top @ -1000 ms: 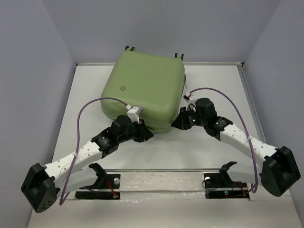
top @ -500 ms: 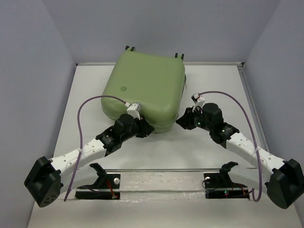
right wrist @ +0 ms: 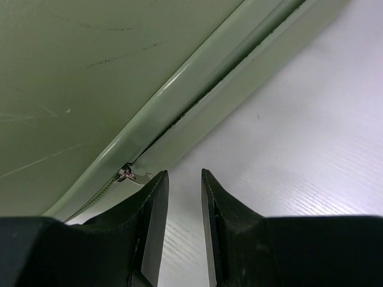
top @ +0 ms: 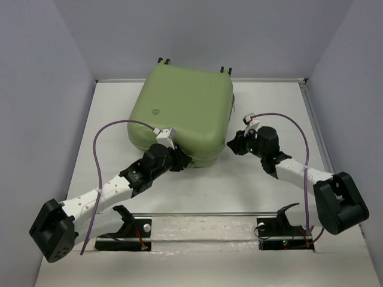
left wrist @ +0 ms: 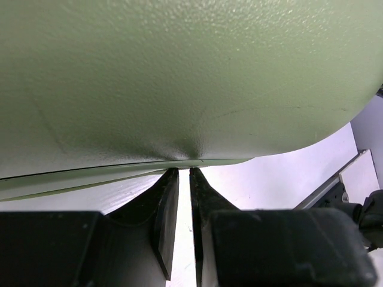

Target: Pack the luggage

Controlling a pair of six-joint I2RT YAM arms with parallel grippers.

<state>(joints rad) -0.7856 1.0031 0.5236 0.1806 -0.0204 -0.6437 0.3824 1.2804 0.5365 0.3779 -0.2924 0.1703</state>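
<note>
Change since a second ago: my right gripper has gone from pressed together to parted, and that arm's elbow has swung in from the right edge of the top view; the luggage has not shifted.
Luggage, place: upper centre of the top view, lying flat and closed on the white table, wheels toward the far wall.
Luggage, finish: pale sage-green pebbled shell with rounded corners and faint scratches.
Left gripper, place: at the near edge of the luggage, toward its lower right corner in the top view, tips up against the seam under the curved shell.
Left gripper, state: fingers drawn close with only a thin slit between them; I cannot tell whether the tips pinch anything at the seam.
Right gripper, place: just beside the lower right corner of the luggage, low over the table.
Right gripper, state: fingers spread, bare table showing between them.
Zipper pull: small metal tab on the seam, just beside my right gripper's left fingertip.
Cables: one purple loop over each forearm.
</note>
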